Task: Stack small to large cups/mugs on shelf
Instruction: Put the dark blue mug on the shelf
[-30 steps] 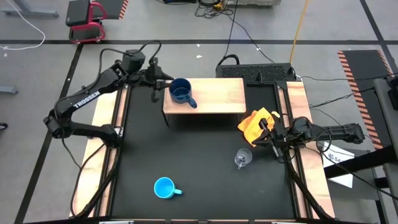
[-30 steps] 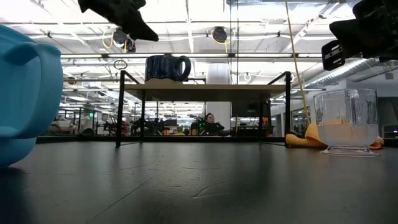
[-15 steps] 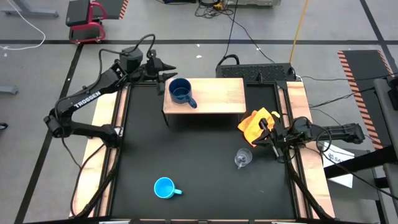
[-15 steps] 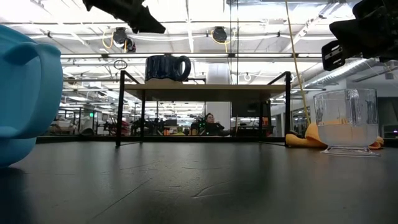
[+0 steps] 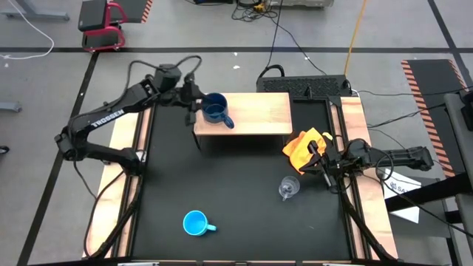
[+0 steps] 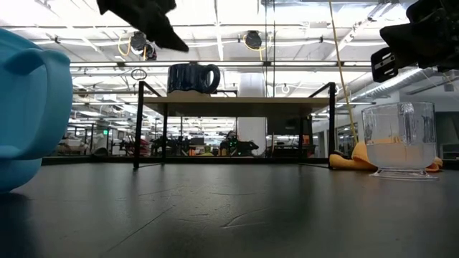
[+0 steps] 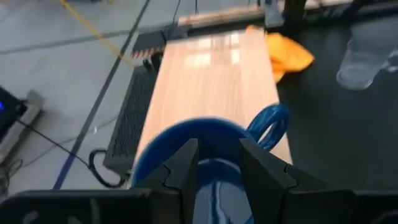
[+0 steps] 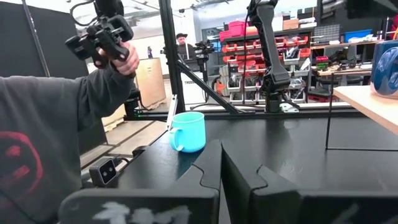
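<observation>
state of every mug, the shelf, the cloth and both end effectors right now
navy mug: upright on the shelf's left end
shelf: holds only the navy mug
sky-blue mug: upright on the table, near front
glass cup: on the table, right side
orange cloth: crumpled beside the shelf
left end effector: open, empty, at the navy mug
right end effector: shut, empty, beside the cloth

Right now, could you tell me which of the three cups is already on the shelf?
The navy mug, at the shelf's left end. The sky-blue mug and the glass cup stand on the table.

Bright overhead ceiling lights; glare on shelf (image 7: 217, 68) top; near sky-blue mug (image 6: 29, 107) blurred.
</observation>
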Action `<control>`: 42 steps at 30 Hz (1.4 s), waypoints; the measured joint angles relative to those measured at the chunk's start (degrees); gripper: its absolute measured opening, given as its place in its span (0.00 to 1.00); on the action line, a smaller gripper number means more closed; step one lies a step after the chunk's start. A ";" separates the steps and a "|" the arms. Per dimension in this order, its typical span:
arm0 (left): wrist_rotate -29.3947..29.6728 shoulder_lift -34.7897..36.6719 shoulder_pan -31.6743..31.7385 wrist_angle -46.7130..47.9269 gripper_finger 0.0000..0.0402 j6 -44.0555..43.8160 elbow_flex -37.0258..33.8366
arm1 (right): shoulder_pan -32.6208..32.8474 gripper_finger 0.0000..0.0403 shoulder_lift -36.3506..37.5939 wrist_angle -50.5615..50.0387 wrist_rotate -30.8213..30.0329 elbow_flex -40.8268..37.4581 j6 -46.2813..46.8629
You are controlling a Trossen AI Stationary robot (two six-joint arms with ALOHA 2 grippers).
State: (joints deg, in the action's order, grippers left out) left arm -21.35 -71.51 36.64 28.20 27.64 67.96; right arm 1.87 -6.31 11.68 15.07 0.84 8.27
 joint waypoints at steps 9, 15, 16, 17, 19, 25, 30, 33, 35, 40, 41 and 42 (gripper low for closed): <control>0.40 -0.86 0.95 0.48 0.29 1.50 0.09 | 0.00 0.00 0.00 0.09 0.00 -0.01 -0.61; 1.81 -3.82 0.62 11.68 0.29 4.97 6.59 | 0.00 0.00 0.00 0.11 -0.02 -0.02 -0.61; 1.61 -4.67 0.62 13.45 0.29 5.09 8.28 | 0.00 0.00 0.00 0.13 0.00 -0.01 -0.64; 1.51 -5.72 0.62 14.57 0.29 5.09 10.09 | 0.00 0.00 0.01 0.13 0.00 -0.01 -0.78; 1.10 -8.22 0.62 17.71 0.29 5.39 13.46 | 0.00 0.00 0.00 0.13 -0.01 -0.02 -0.87; 0.44 -15.21 -0.34 29.43 0.29 9.21 24.28 | 0.00 0.00 0.00 0.13 -0.02 -0.01 -0.97; 0.43 -20.17 -1.66 38.39 0.29 10.89 33.01 | 0.00 0.00 0.02 0.11 -0.02 -0.02 -0.85; -2.16 -22.53 -1.92 43.98 0.29 10.72 37.37 | 0.00 0.00 0.00 0.11 0.00 -0.02 -0.85; -2.58 -24.29 -2.02 46.97 0.30 10.67 39.52 | 0.00 0.00 0.01 0.10 -0.01 -0.01 -0.83; -1.05 -27.23 -1.83 48.81 0.38 10.28 41.66 | 0.00 0.00 0.00 0.09 -0.02 -0.01 -0.82; -0.48 -27.51 -1.83 48.85 0.42 10.30 41.66 | 0.00 0.00 0.00 0.09 -0.02 -0.02 -0.81; 0.36 -27.79 -1.83 48.94 0.45 10.42 41.66 | 0.00 0.00 0.00 0.09 0.00 -0.02 -0.81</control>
State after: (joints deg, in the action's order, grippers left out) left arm -20.99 -99.30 34.81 77.14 38.06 109.62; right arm 1.87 -6.31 11.77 15.07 0.82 7.46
